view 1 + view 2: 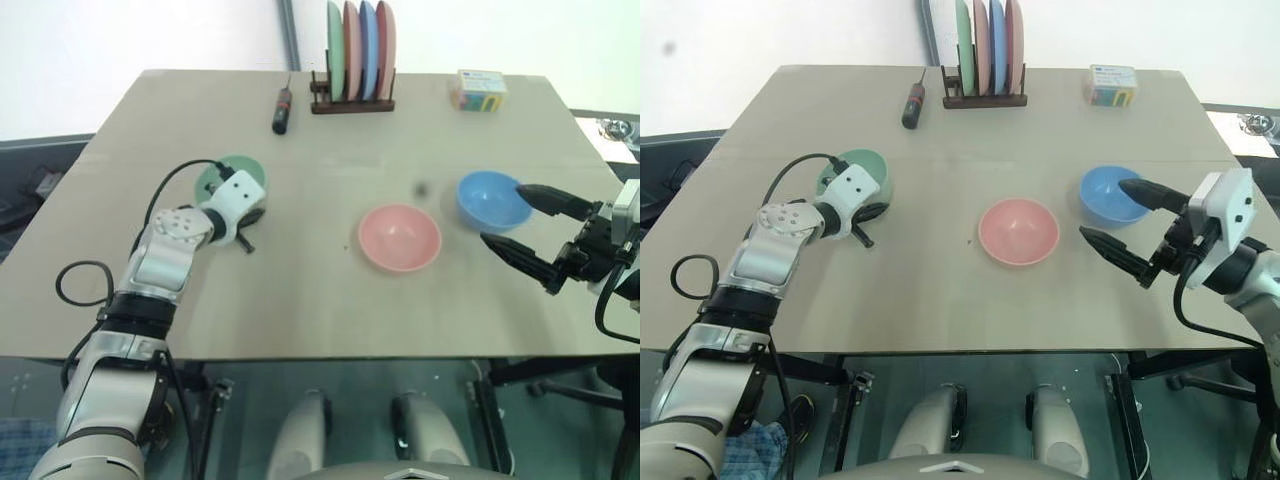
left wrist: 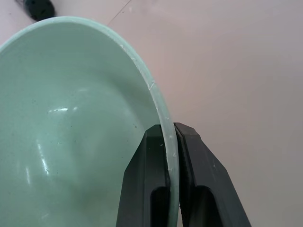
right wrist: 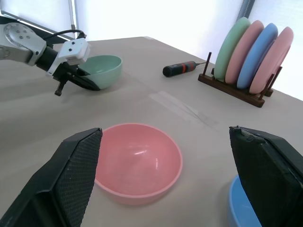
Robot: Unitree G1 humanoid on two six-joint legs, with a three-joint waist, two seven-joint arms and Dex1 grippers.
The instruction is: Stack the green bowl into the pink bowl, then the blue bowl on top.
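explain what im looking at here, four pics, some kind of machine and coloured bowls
It is a two-armed robot at a table. Two pictures come from cameras in its head, looking down over its arms; the other two come from a camera on each wrist, looking along that arm's claw.

The left claw is pinched shut on the rim of the green bowl, one finger inside and one outside. The right claw is open and holds nothing, close to the blue bowl. The pink bowl sits between the two.

Along the far edge are a rack of plates standing on edge, a screwdriver and a small box.
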